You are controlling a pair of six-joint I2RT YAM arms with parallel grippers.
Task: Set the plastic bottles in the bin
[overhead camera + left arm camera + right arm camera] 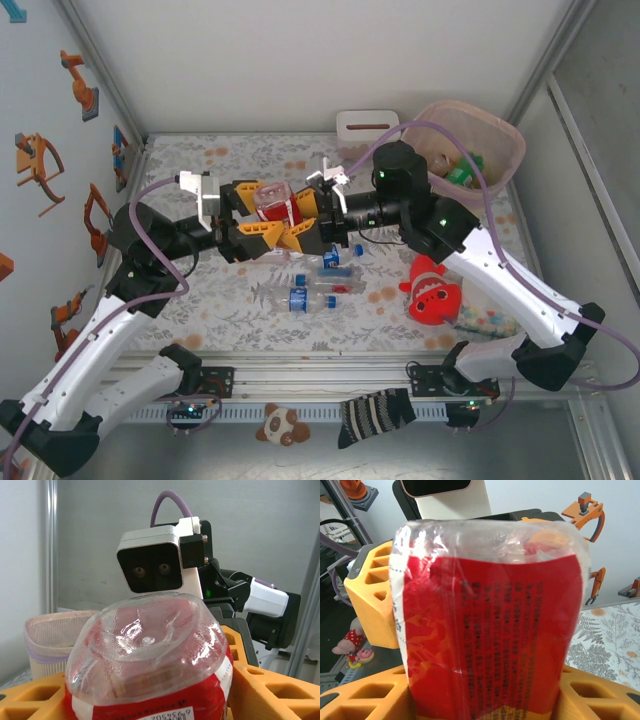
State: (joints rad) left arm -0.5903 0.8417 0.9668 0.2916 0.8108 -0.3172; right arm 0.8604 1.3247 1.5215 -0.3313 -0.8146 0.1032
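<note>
Two grippers, one bottle between them. The right gripper (300, 224) has its orange fingers (600, 695) pressed on both sides of the red-labelled bottle (274, 201), so it looks clamped on. The left gripper (258, 212) flanks the same bottle's base, and honestly I can't tell if it's pinching or loose. The left arm (120, 320) reaches level toward 3 o'clock and the right arm (510, 270) toward 9, so they meet nose to nose above the middle of the table (200, 300). At 5 o'clock from the grip lie at least two clear blue-labelled bottles (300, 298). The one bin (505, 127) sits at 2 o'clock with a green bottle (466, 170) inside, and there's one clownfish plush (432, 290) at 4 o'clock.
</note>
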